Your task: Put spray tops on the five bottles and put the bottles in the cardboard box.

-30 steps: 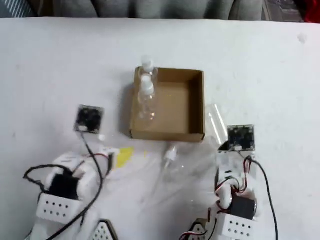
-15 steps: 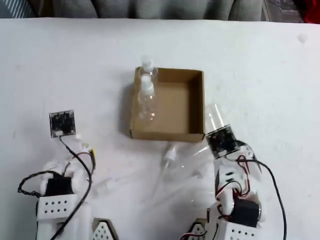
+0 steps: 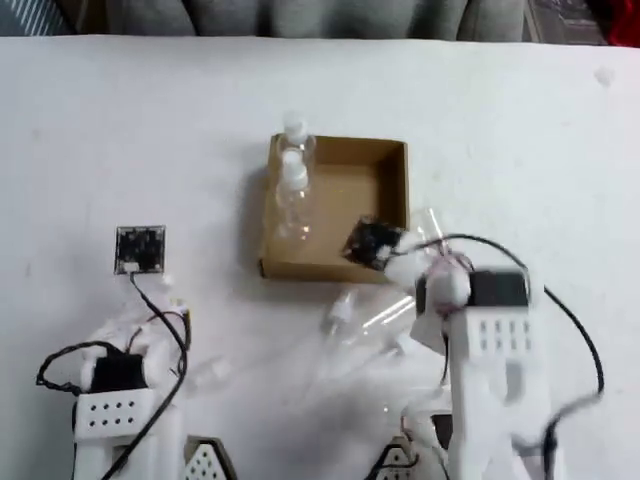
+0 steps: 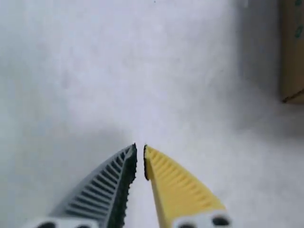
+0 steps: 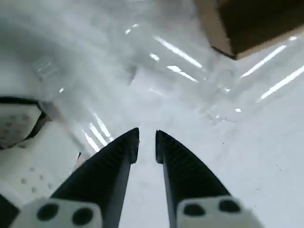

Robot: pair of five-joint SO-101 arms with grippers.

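The cardboard box (image 3: 390, 205) stands open at mid table, with two clear bottles with white spray tops (image 3: 293, 195) along its left wall. In front of it a third clear bottle with a spray top (image 3: 345, 312) lies on the table. A topless clear bottle (image 3: 428, 228) lies by the box's right front corner. My right arm (image 3: 480, 310) stretches to that corner. Its gripper (image 5: 147, 137) is slightly open and holds nothing, hovering just short of clear bottles (image 5: 178, 59) lying on the table. My left gripper (image 4: 140, 154) is shut over bare table, holding nothing.
The left arm (image 3: 125, 365) sits at the front left, well away from the box. A box corner (image 4: 292, 52) appears far off in the left wrist view. The back and left of the white table are bare.
The right arm shifted left and a little forward to the box's right front corner. The left arm first drew back to the left, then stayed nearly still.
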